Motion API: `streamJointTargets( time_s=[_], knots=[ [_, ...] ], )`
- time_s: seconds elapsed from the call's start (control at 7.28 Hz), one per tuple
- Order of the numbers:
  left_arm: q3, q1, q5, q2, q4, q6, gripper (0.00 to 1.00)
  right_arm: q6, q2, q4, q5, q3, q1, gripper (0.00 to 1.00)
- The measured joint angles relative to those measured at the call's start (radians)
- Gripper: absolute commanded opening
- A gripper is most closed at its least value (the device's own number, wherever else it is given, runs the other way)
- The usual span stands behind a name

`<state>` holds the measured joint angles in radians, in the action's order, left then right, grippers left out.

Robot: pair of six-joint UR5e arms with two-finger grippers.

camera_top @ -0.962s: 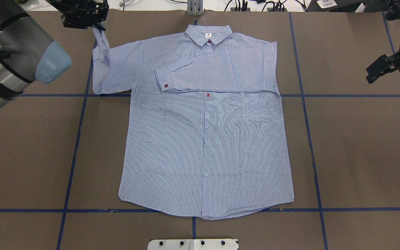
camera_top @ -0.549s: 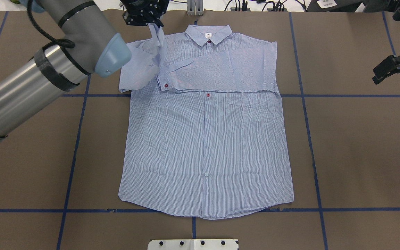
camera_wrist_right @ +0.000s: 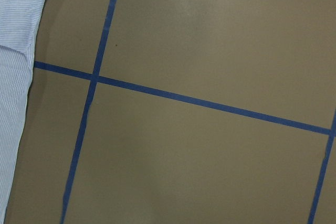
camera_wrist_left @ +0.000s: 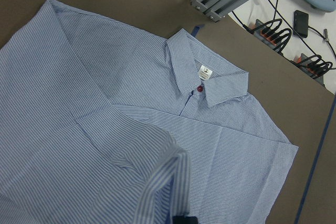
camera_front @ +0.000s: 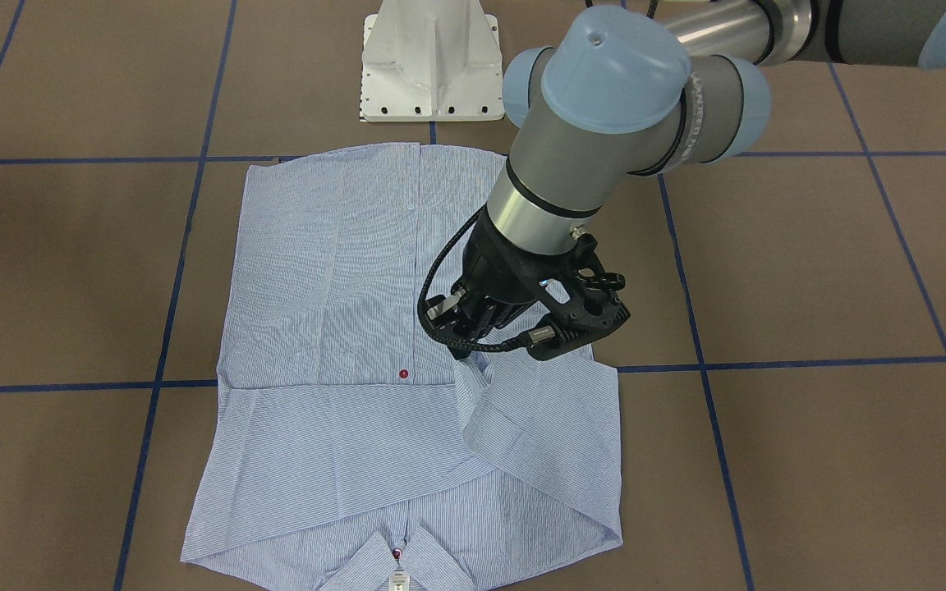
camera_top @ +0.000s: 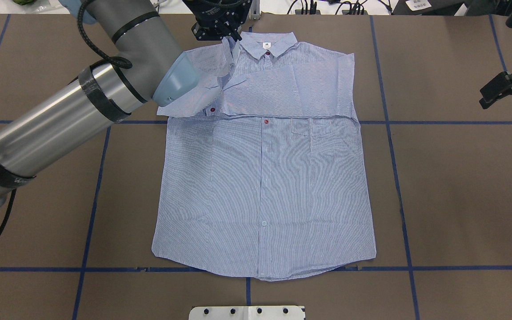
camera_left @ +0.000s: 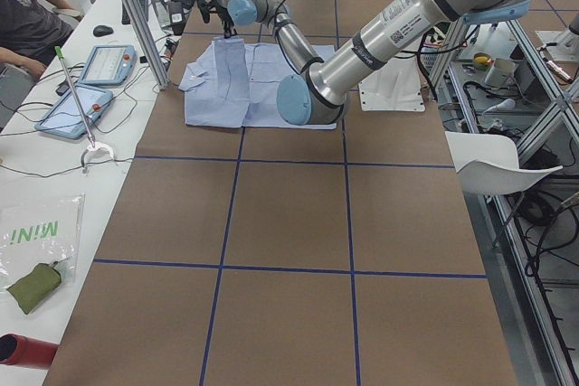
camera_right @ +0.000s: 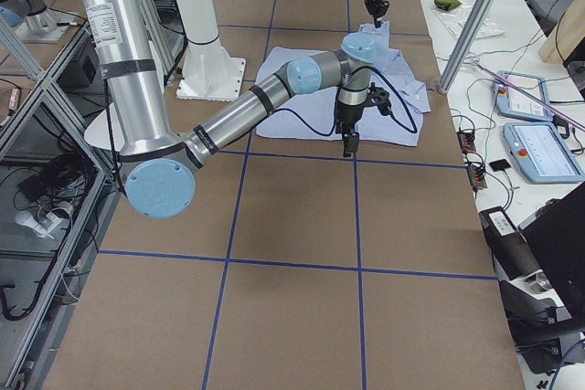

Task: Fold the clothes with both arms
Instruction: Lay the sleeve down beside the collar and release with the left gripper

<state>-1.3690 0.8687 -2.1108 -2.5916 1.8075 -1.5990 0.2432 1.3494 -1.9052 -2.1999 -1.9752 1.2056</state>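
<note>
The light blue striped shirt lies flat, front up, collar at the far edge; it also shows in the front view. Its right-hand sleeve is folded across the chest, its cuff showing a red button. My left gripper is shut on the other sleeve's cuff and holds it raised beside the collar, the sleeve draping over the shoulder. The left wrist view shows that cuff and the collar label. My right gripper hangs open and empty, off the shirt's right side.
Brown table with blue tape grid lines. The white pedestal base stands at the near edge. An aluminium post and cables sit at the far edge. Tablets lie on the operators' side bench.
My left gripper has carried the sleeve from the shirt's far left to beside the collar, folding it inward over the shoulder. The right gripper has barely moved.
</note>
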Motion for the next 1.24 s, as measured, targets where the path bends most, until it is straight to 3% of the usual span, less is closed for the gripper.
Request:
streamJointTargets(
  time_s=[1.24],
  knots=[
    [0.106, -0.032, 0.003, -0.071, 0.116, -0.067, 0.00, -0.001, 0.007, 0.000, 0.003, 0.011, 0.001, 1.00]
  ],
)
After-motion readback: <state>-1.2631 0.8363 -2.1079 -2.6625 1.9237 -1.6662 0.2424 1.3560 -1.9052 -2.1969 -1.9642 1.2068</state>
